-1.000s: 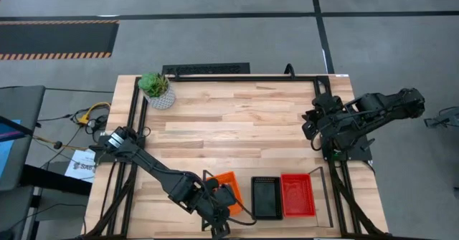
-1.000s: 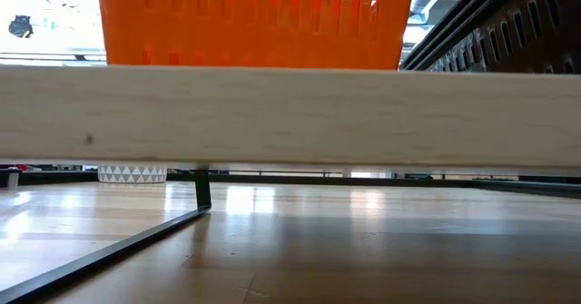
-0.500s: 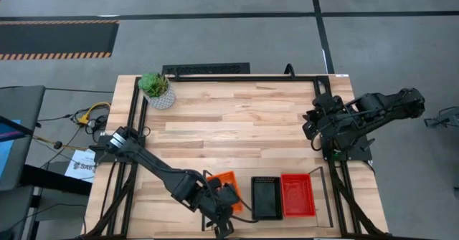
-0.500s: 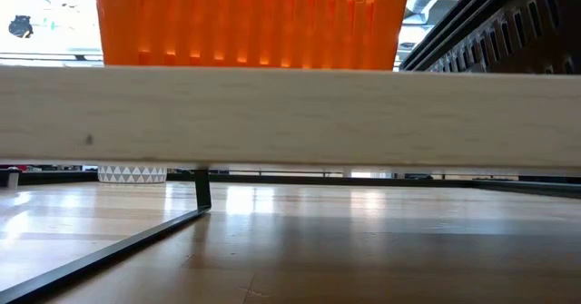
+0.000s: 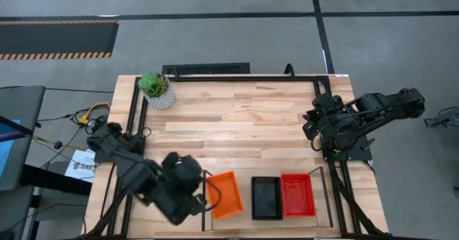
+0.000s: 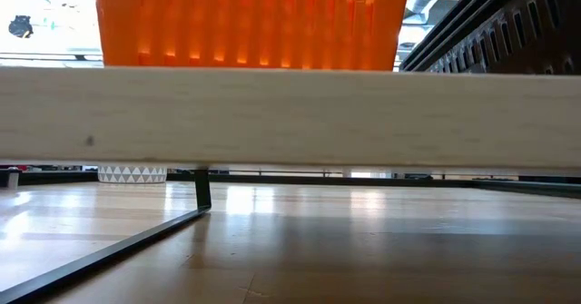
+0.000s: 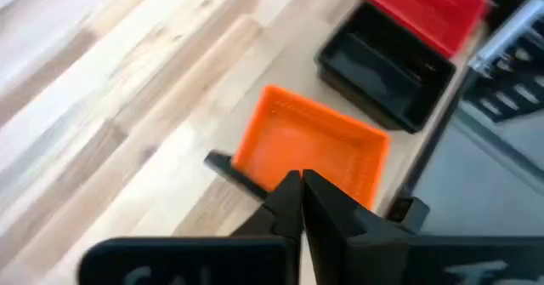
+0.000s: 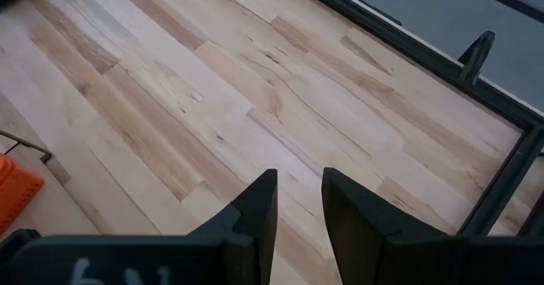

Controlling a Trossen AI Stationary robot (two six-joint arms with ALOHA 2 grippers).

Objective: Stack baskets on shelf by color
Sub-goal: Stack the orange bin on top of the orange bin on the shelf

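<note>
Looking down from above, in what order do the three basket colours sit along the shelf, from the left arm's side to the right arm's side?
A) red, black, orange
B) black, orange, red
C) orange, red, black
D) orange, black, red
D: in the high view the orange basket is nearest the left arm, the black basket sits in the middle, and the red basket is at the far end of the shelf.

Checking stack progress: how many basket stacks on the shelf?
3, side by side: orange basket nearest the left gripper, black basket in the middle, red basket beyond. Nested baskets may be hidden.
</note>
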